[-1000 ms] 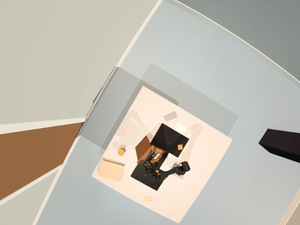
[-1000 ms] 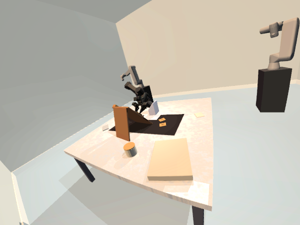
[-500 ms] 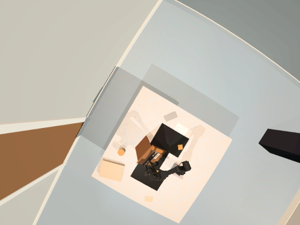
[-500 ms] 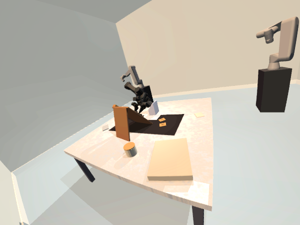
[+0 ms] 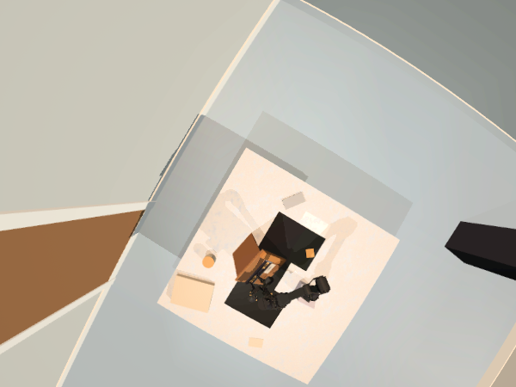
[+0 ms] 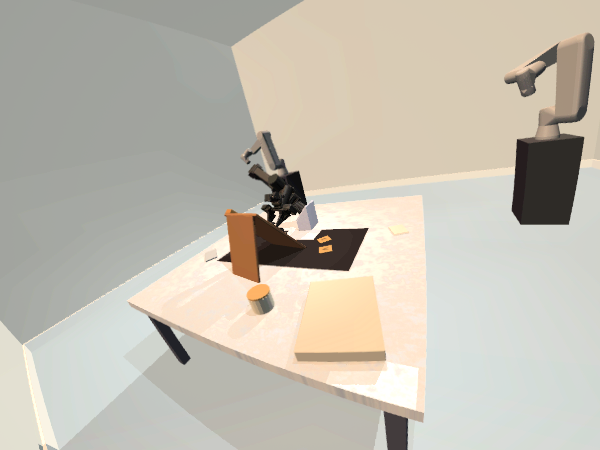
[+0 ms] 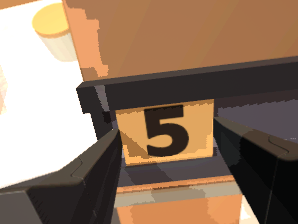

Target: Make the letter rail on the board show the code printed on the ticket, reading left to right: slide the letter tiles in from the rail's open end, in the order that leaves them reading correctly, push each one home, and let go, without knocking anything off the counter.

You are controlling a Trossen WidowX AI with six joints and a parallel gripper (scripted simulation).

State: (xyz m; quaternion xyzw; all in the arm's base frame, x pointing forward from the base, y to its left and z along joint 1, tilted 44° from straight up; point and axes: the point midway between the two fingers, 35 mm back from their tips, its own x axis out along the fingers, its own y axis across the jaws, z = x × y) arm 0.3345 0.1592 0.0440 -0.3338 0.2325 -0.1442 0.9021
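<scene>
The tilted brown board [image 5: 246, 256] [image 6: 243, 245] stands on the black mat. Its dark letter rail [image 7: 200, 76] crosses the wrist view. My gripper [image 7: 166, 129] [image 6: 277, 223] is shut on an orange tile marked 5 [image 7: 201, 125], at the rail's left end. The tile's upper edge meets the rail's upper bar; how fully it is seated is unclear. No other tile shows in the visible channel to its right. Two loose tiles [image 6: 324, 239] [image 6: 325, 249] lie on the mat, and another tile [image 5: 310, 253] lies on its far part. The ticket's print is unreadable.
A cylinder with an orange top [image 5: 208, 261] [image 6: 260, 299] [image 7: 51, 31] stands beside the board. A flat tan box [image 5: 192, 293] [image 6: 342, 317] lies near the counter edge. A pale upright wedge [image 6: 307, 217] stands behind the mat. A small grey block [image 5: 293, 200] [image 6: 211, 255] lies beyond the board.
</scene>
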